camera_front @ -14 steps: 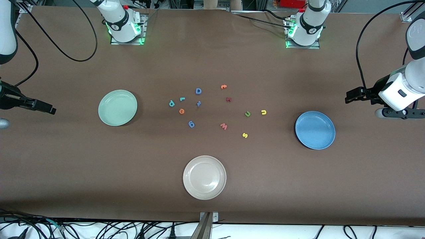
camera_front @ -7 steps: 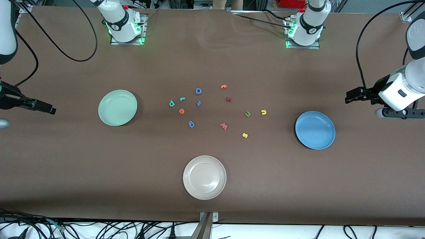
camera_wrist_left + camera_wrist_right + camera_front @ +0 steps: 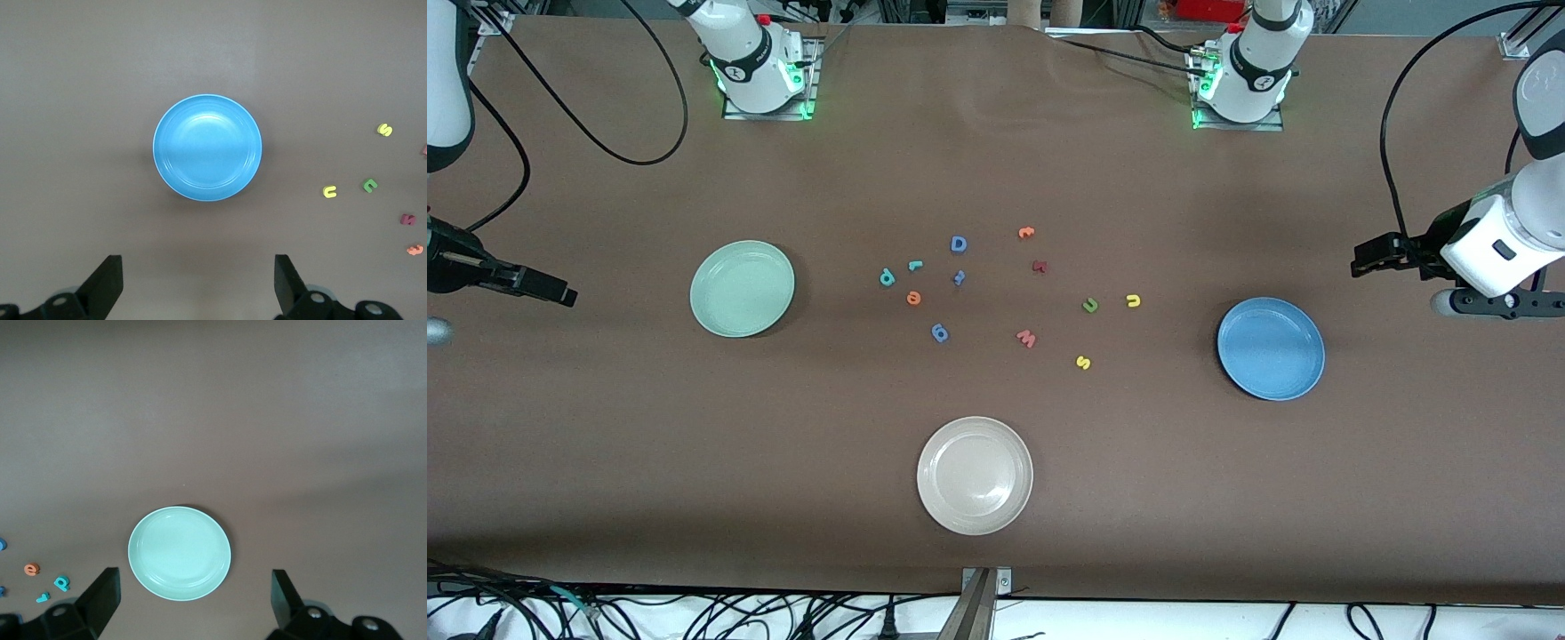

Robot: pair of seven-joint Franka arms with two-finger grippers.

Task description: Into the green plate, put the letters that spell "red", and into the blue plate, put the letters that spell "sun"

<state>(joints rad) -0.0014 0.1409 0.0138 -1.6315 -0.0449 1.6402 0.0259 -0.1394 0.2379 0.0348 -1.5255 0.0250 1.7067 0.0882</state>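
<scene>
left gripper (image 3: 193, 283) and right gripper (image 3: 190, 600) half cut off

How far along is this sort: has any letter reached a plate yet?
Nothing is done: the green plate and blue plate hold no letters. Nothing is in hand; the left gripper and right gripper hang open. All the letters, among them the orange e and yellow s, lie on the table.

The left arm is held high at its own end of the table, its white wrist angled downward. The left gripper (image 3: 1371, 255) is carried in the air, and its fingers (image 3: 107, 283) are spread wide with nothing held between them. The right arm is likewise raised at its end. The right gripper (image 3: 547, 290) is suspended above the table, its fingers (image 3: 103, 592) parted fully and nothing gripped.
</scene>
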